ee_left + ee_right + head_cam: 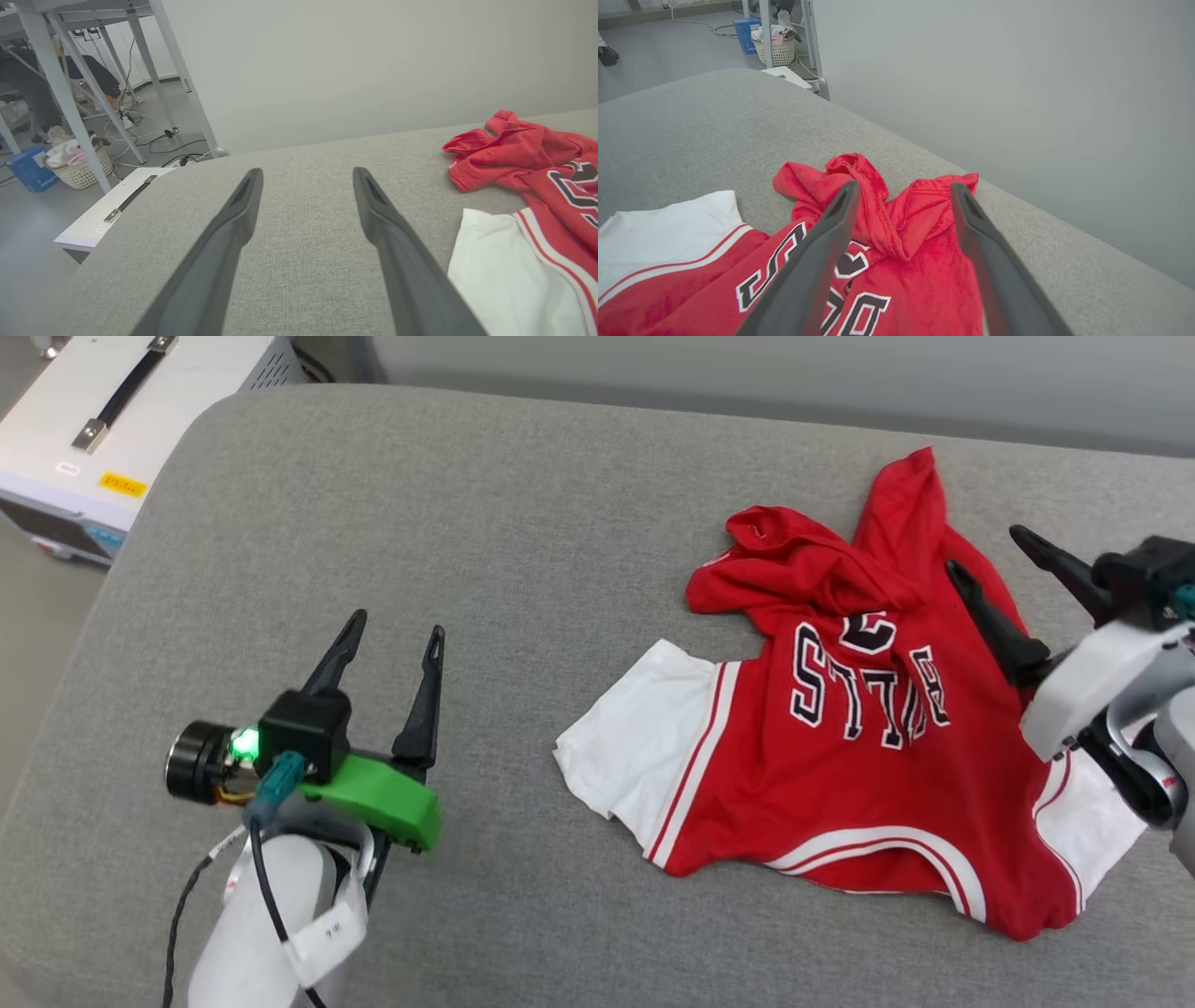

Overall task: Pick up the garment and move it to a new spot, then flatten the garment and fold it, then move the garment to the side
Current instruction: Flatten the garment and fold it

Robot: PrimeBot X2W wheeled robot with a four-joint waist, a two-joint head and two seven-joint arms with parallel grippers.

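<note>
**Garment** (840,775) (551,177) (924,280): red jersey, white sleeves, red-white striped trim. Lies on the right half of the couch (523,523), print side up, with the black lettering upside down in the head view. The neck trim faces the near edge. One white sleeve is spread flat toward the couch's middle; the other lies at the right, partly hidden under the right arm. The hem end is bunched and folded over toward the far edge, covering part of the number.

**Right gripper** (985,548) (904,185): over the garment's right side, fingers spread wide with nothing between them, pointing toward the bunched cloth. Whether the tips touch the cloth cannot be told.

**Left gripper** (397,623) (307,171): over bare couch on the left half, well apart from the garment, fingers wide and empty, pointing to the far edge.

**Couch**: grey woven cover, rounded far-left corner.

**Case** (93,429) (121,205): white, black handle, just beyond the far-left corner.

**Basket** (79,168) (777,46): pale, on the floor, cloth inside.

**Box** (28,172) (745,28): blue, beside the basket.
</note>
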